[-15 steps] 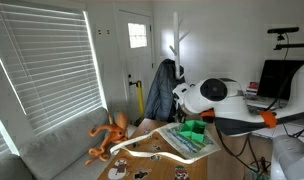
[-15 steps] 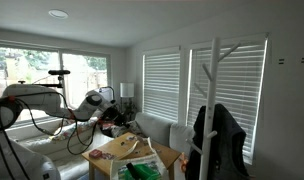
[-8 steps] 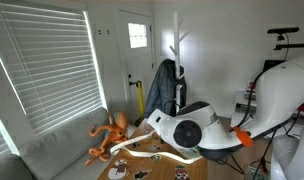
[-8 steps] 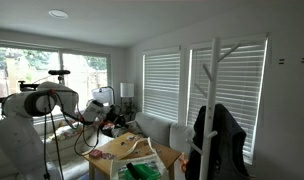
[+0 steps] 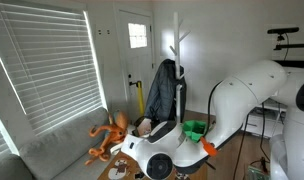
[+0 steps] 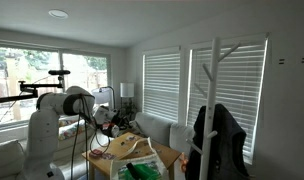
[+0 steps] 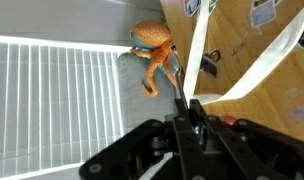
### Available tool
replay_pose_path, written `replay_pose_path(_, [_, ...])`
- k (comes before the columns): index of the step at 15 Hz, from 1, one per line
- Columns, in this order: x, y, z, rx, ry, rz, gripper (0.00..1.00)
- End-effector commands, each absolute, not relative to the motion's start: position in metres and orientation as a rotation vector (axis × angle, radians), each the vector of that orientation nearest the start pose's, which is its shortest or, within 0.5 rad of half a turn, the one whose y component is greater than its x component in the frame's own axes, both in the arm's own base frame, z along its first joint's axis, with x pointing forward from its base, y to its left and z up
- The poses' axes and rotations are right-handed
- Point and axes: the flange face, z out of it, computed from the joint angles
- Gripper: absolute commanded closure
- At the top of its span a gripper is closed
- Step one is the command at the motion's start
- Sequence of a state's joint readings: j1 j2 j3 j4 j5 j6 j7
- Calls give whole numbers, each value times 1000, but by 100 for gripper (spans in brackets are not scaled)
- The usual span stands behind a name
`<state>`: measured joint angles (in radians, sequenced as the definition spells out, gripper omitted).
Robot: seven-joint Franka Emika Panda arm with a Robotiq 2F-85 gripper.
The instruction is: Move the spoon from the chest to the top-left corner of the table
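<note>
Table (image 5: 116, 158) mostly hidden behind arm (image 5: 247, 95), fingers (image 7: 189, 112) dark, grip indiscernible

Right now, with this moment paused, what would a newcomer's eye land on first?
The big white robot arm fills the right foreground in an exterior view, bent low over the wooden table. Next comes the orange octopus toy on the grey sofa below the window blinds, just as bright in the wrist view. Behind stands a white coat rack hung with a dark jacket.
</note>
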<state>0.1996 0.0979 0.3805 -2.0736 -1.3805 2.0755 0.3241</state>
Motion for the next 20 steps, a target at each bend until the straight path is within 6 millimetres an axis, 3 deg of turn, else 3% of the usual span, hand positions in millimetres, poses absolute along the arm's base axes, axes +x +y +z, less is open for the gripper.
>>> replay_pose_path(1, [520, 317, 401, 1703, 1200, 542, 98])
replay_pose_path(4, [509, 342, 406, 1782, 1350, 638, 98])
replay_pose_path(5, [508, 338, 417, 1830, 1363, 689, 98])
replay_pose_path(6, [506, 340, 398, 1794, 1319, 637, 90])
replay_pose_path(9, [507, 335, 408, 1812, 1296, 651, 98])
replay_pose_path(15, [503, 338, 356, 1846, 1180, 530, 98])
replay_pose_path(19, [502, 337, 341, 1865, 1125, 493, 98])
replay_pose_path(20, [501, 335, 343, 1879, 1112, 489, 65])
